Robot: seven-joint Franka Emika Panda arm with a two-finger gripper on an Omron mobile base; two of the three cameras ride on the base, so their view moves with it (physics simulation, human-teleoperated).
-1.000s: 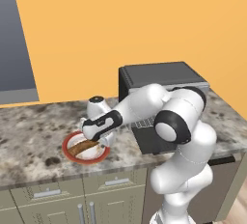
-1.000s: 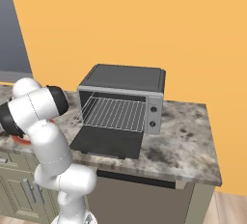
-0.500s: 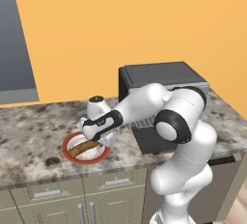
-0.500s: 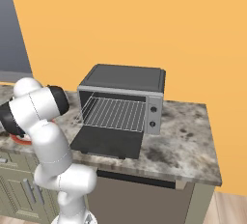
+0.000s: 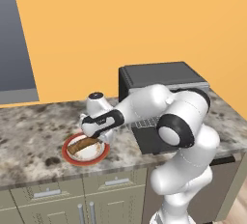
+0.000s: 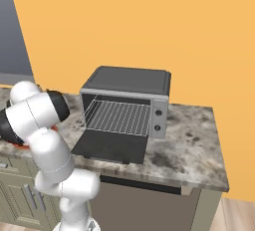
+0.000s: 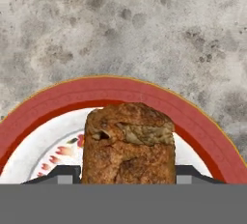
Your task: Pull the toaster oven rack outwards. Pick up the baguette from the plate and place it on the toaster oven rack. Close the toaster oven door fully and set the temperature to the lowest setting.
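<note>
The boxy dark grey toaster oven (image 6: 127,100) with its silver front frame sits centre frame in the right base view. Its flat dark toaster oven door (image 6: 110,145) is folded down, and the thin silver wire rack (image 6: 118,117) shows inside the cavity. At lower left of the left base view, the small round red-rimmed plate (image 5: 67,155) rests on the speckled stone counter (image 5: 34,126). The short brown crusty baguette (image 7: 128,143) lies on it. The two-finger gripper (image 5: 100,139) appears pinched onto the baguette, its dark fingertips (image 7: 60,175) hugging both sides, though they are half hidden.
</note>
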